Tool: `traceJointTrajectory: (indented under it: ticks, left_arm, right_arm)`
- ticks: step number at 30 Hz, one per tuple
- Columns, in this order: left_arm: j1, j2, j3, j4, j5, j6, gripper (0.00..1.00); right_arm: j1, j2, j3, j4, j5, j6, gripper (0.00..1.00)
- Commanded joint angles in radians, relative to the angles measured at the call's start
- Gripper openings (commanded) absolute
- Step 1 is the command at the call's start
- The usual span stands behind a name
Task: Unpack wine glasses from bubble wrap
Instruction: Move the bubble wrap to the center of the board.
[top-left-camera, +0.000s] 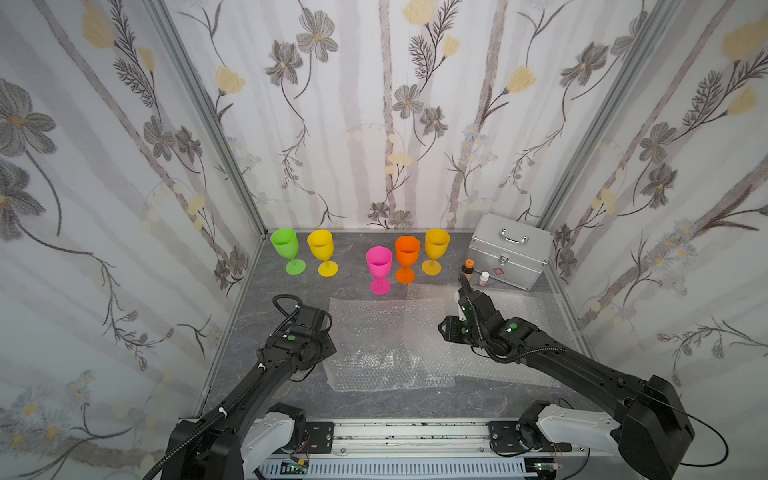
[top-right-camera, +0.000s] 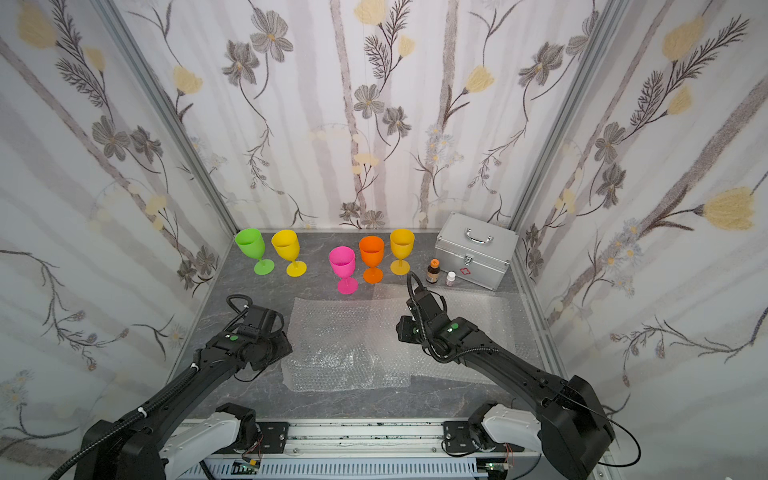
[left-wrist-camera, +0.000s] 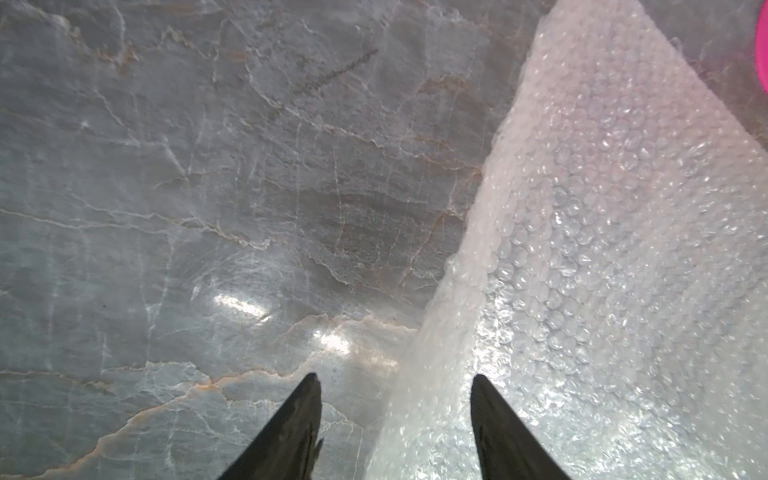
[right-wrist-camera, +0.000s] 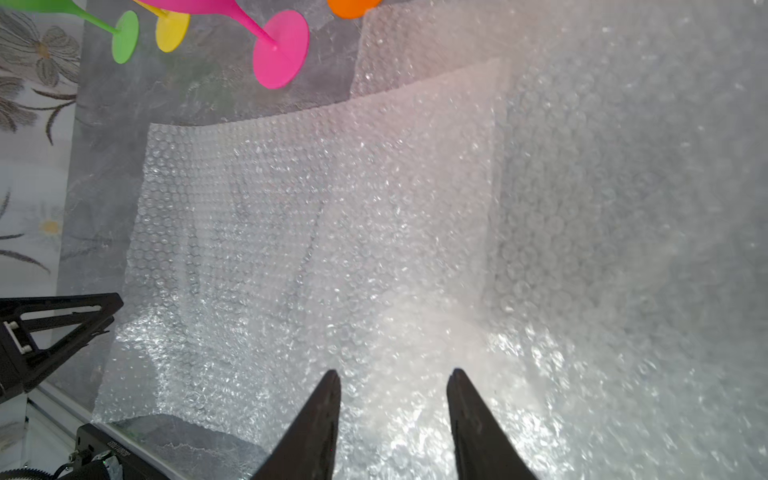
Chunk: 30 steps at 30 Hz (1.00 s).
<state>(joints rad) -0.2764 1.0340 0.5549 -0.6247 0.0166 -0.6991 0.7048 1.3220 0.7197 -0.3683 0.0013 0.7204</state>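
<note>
Five wine glasses stand upright and bare along the back: green (top-left-camera: 286, 249), yellow (top-left-camera: 322, 249), pink (top-left-camera: 379, 266), orange (top-left-camera: 407, 255) and amber (top-left-camera: 436, 247). Flat sheets of bubble wrap (top-left-camera: 374, 332) lie overlapping across the middle and right of the table. My left gripper (left-wrist-camera: 395, 376) points down at the wrap's left edge (left-wrist-camera: 602, 249), open, one finger over bare table and one over wrap. Over the sheets (right-wrist-camera: 311, 228) hangs my right gripper (right-wrist-camera: 395, 371), open with nothing between its fingers. The pink foot (right-wrist-camera: 280, 50) shows in the right wrist view.
A silver metal case (top-left-camera: 509, 255) sits at the back right, with an orange-capped brown bottle (top-left-camera: 468, 269) and a small white bottle (top-left-camera: 484, 277) in front of it. Papered walls close in three sides. A metal rail (top-left-camera: 415, 432) runs along the front.
</note>
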Motion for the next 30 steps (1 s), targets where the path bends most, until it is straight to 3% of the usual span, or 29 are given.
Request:
traceJointTrajectory:
  ticks: [1, 10, 17, 21, 25, 30]
  left_arm:
    - [0.007, 0.013, -0.010, 0.026, -0.013, -0.011, 0.60]
    - [0.017, 0.085, -0.038, 0.103, 0.016, -0.014, 0.59]
    - [0.022, 0.095, -0.054, 0.117, 0.014, -0.013, 0.52]
    - [0.032, 0.098, -0.052, 0.104, 0.002, -0.011, 0.43]
    - [0.047, 0.095, -0.054, 0.091, -0.007, -0.008, 0.26]
    - [0.077, 0.099, -0.054, 0.064, -0.026, -0.004, 0.15]
  right_arm:
    - [0.002, -0.042, -0.072, 0.021, -0.017, 0.083, 0.44]
    - [0.010, -0.060, -0.186, 0.100, -0.077, 0.142, 0.45]
    - [0.030, -0.002, -0.188, 0.206, -0.140, 0.155, 0.45]
    - [0.053, 0.038, -0.183, 0.242, -0.154, 0.162, 0.38]
    - [0.062, 0.060, -0.180, 0.242, -0.143, 0.162, 0.27]
    - [0.100, 0.070, -0.182, 0.219, -0.114, 0.159, 0.23]
